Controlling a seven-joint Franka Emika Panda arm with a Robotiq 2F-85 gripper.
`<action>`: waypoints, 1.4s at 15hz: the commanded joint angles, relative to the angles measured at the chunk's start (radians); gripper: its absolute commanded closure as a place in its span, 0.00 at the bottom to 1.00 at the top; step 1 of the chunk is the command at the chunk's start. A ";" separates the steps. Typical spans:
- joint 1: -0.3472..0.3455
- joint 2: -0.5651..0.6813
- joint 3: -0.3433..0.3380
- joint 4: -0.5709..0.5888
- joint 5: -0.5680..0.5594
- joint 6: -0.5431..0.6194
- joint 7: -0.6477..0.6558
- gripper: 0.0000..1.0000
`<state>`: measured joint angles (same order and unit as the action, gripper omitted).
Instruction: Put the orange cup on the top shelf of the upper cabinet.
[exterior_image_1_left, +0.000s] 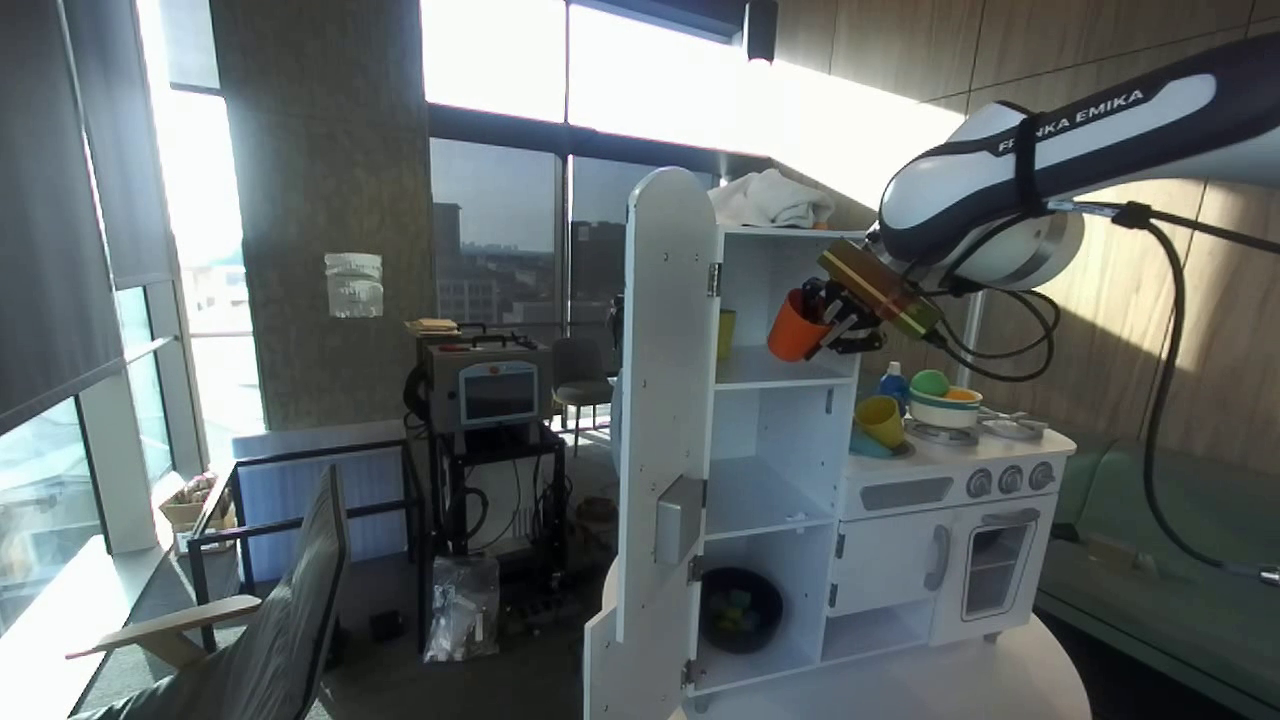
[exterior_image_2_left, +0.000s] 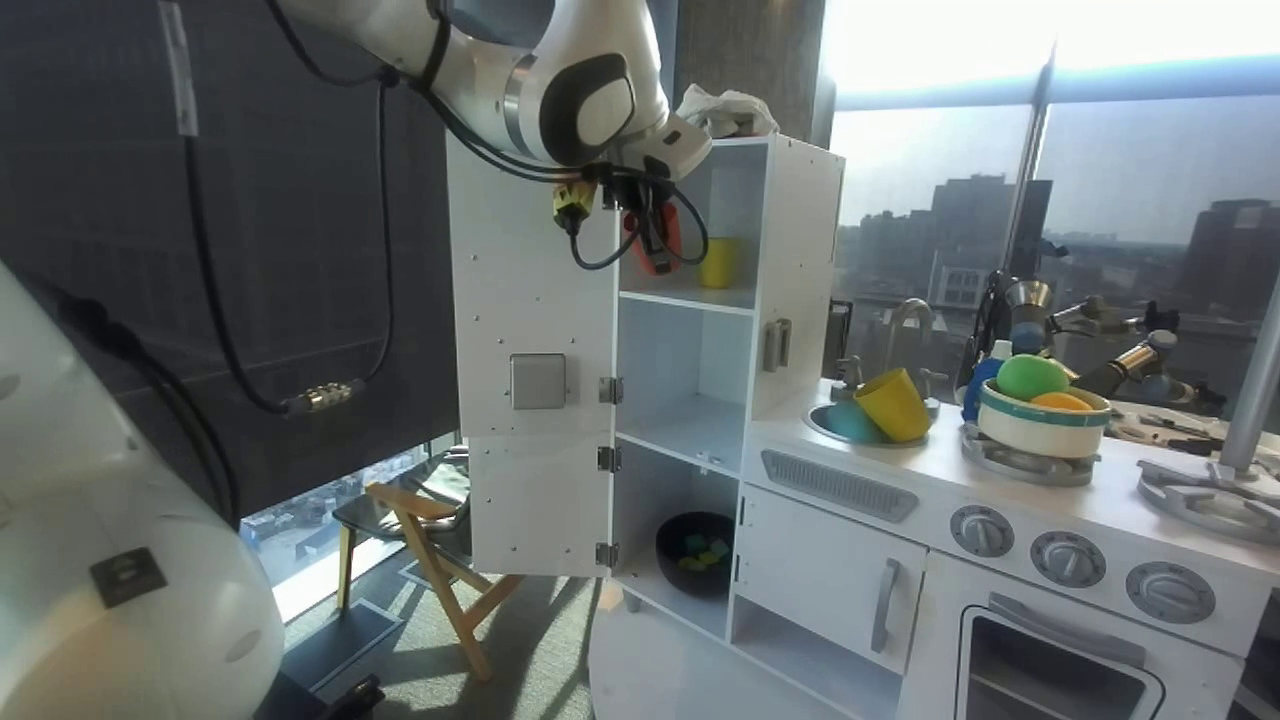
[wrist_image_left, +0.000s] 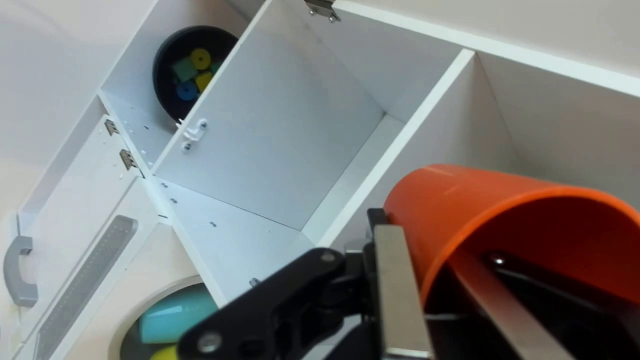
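As the gripper (wrist_image_left: 425, 245), jaws nearly together, pinches the orange cup (exterior_image_1_left: 795, 330) by its wall at the mouth of the top shelf (exterior_image_1_left: 757, 369), releasing it tilted could roll it off.

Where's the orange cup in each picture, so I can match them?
In an exterior view: orange cup, just right of centre.
In an exterior view: orange cup, above centre, partly hidden.
In the wrist view: orange cup, large, at lower right.
Shared landmark: black bowl, low in both exterior views, upper left in the wrist view.
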<state>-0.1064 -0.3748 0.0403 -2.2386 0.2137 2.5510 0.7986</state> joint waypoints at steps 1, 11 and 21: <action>0.008 0.109 -0.004 0.117 0.033 0.066 0.012 0.94; 0.019 0.266 -0.032 0.206 0.051 0.145 0.042 0.68; 0.026 0.258 -0.048 0.202 0.121 0.212 0.031 0.01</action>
<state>-0.1028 -0.1138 0.0067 -2.0507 0.2960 2.7315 0.8384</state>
